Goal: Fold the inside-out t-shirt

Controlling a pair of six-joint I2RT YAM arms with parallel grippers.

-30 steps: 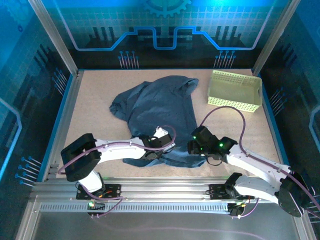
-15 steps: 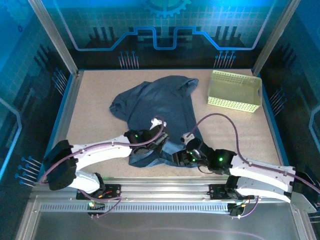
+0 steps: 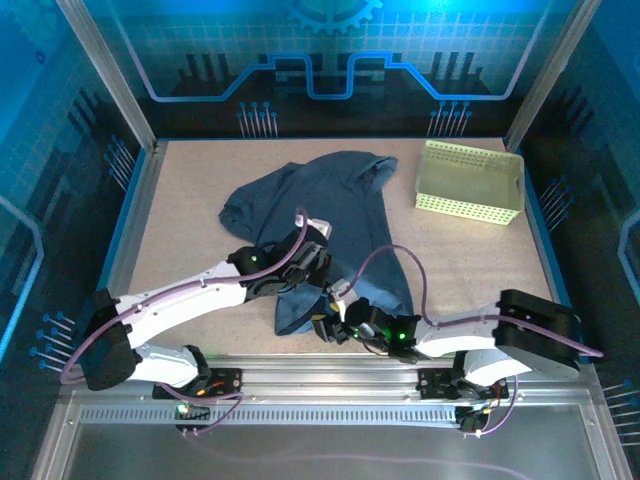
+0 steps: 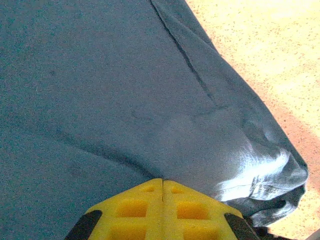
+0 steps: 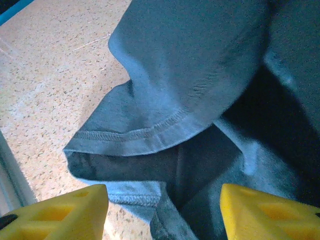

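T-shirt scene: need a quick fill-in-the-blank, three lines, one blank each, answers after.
The left gripper has its jaws ___ on the t-shirt.
The right gripper has its jaws ___ at the shirt's stitched hem.
In the top view the perforated basket sits to the shirt's ___, not touching it.
Missing words: shut; open; right.

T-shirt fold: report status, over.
Left gripper shut on t-shirt. Right gripper open at its near hem. Basket far right, not in the way.
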